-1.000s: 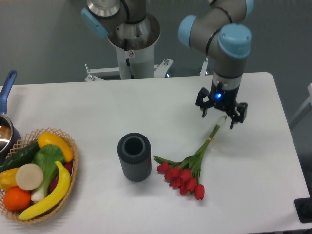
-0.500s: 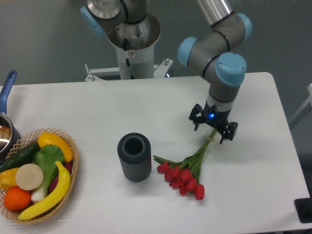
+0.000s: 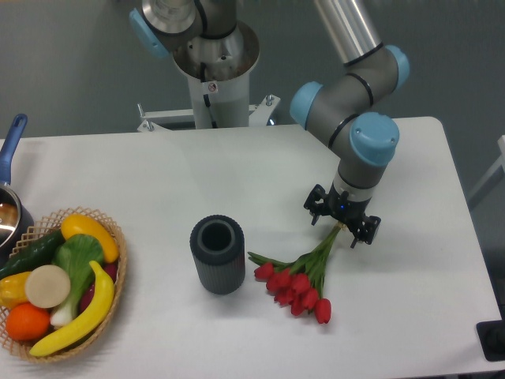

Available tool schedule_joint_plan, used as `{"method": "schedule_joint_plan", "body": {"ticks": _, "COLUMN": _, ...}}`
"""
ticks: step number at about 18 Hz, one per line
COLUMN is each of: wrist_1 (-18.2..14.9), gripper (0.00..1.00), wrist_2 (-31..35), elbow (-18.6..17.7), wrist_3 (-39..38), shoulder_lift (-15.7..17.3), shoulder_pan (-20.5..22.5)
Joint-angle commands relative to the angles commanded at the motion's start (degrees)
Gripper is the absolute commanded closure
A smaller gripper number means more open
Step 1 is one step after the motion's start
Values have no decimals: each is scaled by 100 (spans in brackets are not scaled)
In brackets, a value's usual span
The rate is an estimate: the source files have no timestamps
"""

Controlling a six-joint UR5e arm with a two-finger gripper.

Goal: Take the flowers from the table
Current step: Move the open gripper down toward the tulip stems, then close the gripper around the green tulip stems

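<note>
As the arm has descended over the last second, the gripper [image 3: 342, 225] has moved from above the stem tips to a low position straddling the upper stems, jaws spread and released, nothing grasped. The flowers [image 3: 304, 276] lie unmoved on the table [image 3: 410, 316], red heads toward the camera, stems running up between the fingers. By judgement, the approach is nearly complete; closing on the stems comes next. The vase [image 3: 217, 254] stands left of the blooms, apart from them.
</note>
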Motion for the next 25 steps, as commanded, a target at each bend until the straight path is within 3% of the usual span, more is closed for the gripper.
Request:
{"method": "schedule_joint_plan", "body": {"ticks": 5, "wrist_1": 9, "gripper": 7, "wrist_2": 0, "elbow": 27, "wrist_3": 18, "shoulder_lift": -53, "shoulder_pan": -9}}
{"method": "schedule_joint_plan", "body": {"ticks": 10, "wrist_1": 9, "gripper": 34, "wrist_2": 0, "elbow": 53, "wrist_3": 18, "shoulder_lift": -44, "shoulder_pan": -9}}
{"method": "schedule_joint_plan", "body": {"ticks": 25, "wrist_1": 0, "gripper": 68, "wrist_2": 9, "elbow": 44, "wrist_3": -44, "shoulder_lift": -27, "shoulder_pan": -27}}
